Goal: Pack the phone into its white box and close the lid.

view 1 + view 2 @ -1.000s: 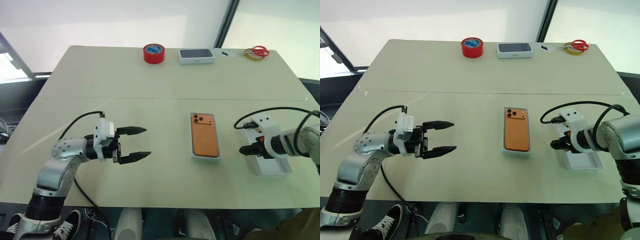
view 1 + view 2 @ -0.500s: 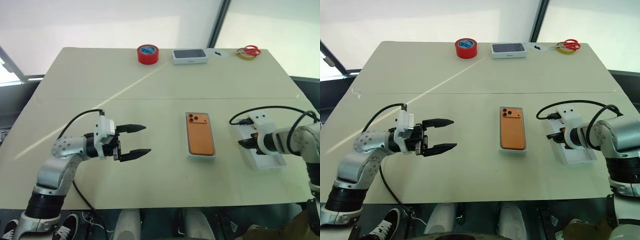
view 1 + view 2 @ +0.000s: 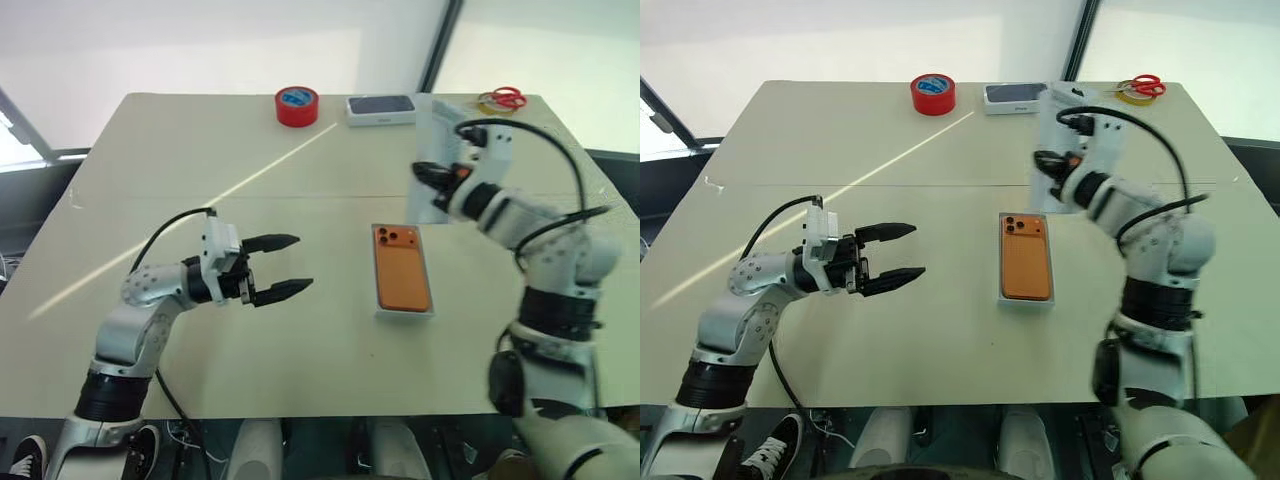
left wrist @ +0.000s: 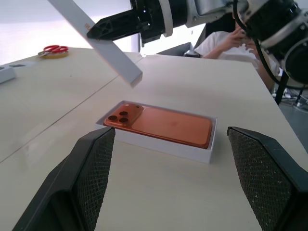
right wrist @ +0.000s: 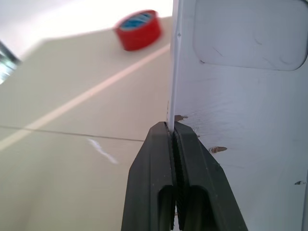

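Pinching the lid (image 3: 432, 160) by one wall, the right pincer (image 3: 420, 175) holds it up in the air just behind the phone (image 3: 402, 267). That phone lies in the white box (image 3: 404, 312) on the pale desk (image 3: 200, 160). Near it, the left pincer (image 3: 285, 267) hangs spread wide, holding nothing. Bright windows stand behind.

A lab-like test space: bare beige table (image 3: 200, 150), red tape roll (image 3: 297, 106), scissors (image 3: 510, 97), seated person (image 4: 226, 43).
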